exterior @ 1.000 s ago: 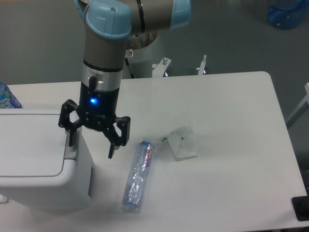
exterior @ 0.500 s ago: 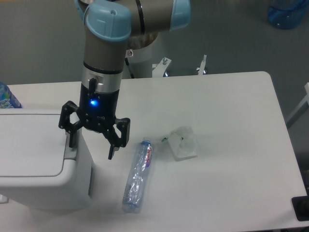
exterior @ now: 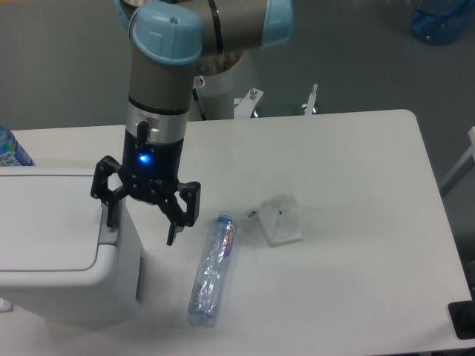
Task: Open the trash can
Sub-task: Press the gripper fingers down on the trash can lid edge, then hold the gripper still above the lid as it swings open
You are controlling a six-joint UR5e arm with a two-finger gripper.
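While its fingers are spread, the gripper (exterior: 141, 224) straddles the trash can (exterior: 67, 248)'s right edge, one fingertip over the grey push bar (exterior: 109, 230).

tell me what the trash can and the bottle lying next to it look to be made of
Trash can: looks like matte white moulded plastic, judging by its smooth faces and rounded corners. Bottle: likely thin clear plastic, see-through with glints and a crumpled look.

a clear plastic bottle (exterior: 211, 273) lies on the white table (exterior: 356, 185). a crumpled clear wrapper (exterior: 282, 219) sits just right of the bottle's cap end, apart from it.
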